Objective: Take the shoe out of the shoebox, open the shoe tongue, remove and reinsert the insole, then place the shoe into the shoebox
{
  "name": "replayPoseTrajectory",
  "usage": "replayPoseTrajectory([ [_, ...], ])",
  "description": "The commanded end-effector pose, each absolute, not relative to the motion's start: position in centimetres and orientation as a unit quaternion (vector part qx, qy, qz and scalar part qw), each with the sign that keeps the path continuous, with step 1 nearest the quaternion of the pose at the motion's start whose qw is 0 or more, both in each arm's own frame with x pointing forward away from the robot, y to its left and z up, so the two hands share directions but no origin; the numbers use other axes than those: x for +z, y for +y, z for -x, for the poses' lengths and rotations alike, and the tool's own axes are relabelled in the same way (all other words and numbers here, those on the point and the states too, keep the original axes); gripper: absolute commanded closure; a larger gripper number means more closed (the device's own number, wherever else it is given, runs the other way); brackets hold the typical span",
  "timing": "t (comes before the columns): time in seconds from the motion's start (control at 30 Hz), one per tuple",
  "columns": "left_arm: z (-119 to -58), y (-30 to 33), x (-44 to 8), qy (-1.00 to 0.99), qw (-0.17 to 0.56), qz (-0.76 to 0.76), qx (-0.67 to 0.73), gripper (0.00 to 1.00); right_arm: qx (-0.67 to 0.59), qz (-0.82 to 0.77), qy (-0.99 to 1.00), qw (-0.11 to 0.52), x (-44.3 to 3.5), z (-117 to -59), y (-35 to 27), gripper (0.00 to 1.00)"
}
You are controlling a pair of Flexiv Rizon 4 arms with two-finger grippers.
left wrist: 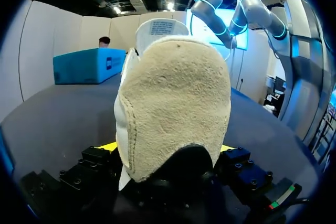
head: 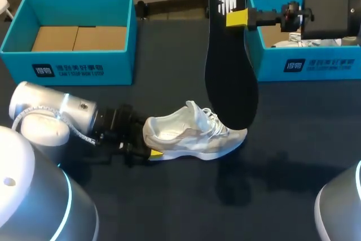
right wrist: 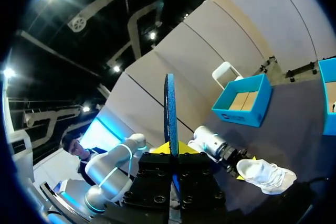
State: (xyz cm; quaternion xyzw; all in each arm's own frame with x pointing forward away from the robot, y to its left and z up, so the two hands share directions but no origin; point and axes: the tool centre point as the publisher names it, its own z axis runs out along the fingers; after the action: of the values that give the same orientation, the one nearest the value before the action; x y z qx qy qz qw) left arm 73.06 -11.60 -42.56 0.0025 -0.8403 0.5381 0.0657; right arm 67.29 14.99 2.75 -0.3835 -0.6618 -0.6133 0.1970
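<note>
A white shoe (head: 194,134) stands on its sole in the middle of the dark table, toe to the right. My left gripper (head: 148,144) is at its heel. In the left wrist view the beige suede heel (left wrist: 176,103) stands between the spread yellow fingertips (left wrist: 107,146), with a gap on each side, so the left gripper (left wrist: 168,149) is open. My right gripper (head: 240,18) is shut on the black insole (head: 228,66), which hangs upright above the shoe's toe. The right wrist view shows that insole (right wrist: 170,111) edge-on between the right gripper's (right wrist: 172,153) fingers, with the shoe (right wrist: 265,174) far below.
An open teal shoebox (head: 73,63) with a cardboard floor stands at the back left. A second teal shoebox (head: 316,66) with a white shoe inside stands at the back right, under my right arm. The table in front of the shoe is bare.
</note>
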Motion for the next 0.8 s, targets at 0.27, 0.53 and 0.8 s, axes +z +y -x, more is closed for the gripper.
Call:
replayPoseTrajectory([
  [0.27,-72.9,-10.6,-40.4,-0.875,0.072,-0.010,0.478,0.00,-0.612,0.384,-0.663,0.198,2.8,-67.5,15.3,1.00],
  [0.53,-73.0,-10.4,-39.7,-0.901,0.070,-0.032,0.427,0.00,-0.612,0.384,-0.663,0.198,2.8,-67.5,15.3,1.00],
  [0.8,-73.0,-10.4,-39.7,-0.901,0.070,-0.032,0.427,0.00,-0.612,0.384,-0.663,0.198,2.8,-67.5,15.3,1.00],
])
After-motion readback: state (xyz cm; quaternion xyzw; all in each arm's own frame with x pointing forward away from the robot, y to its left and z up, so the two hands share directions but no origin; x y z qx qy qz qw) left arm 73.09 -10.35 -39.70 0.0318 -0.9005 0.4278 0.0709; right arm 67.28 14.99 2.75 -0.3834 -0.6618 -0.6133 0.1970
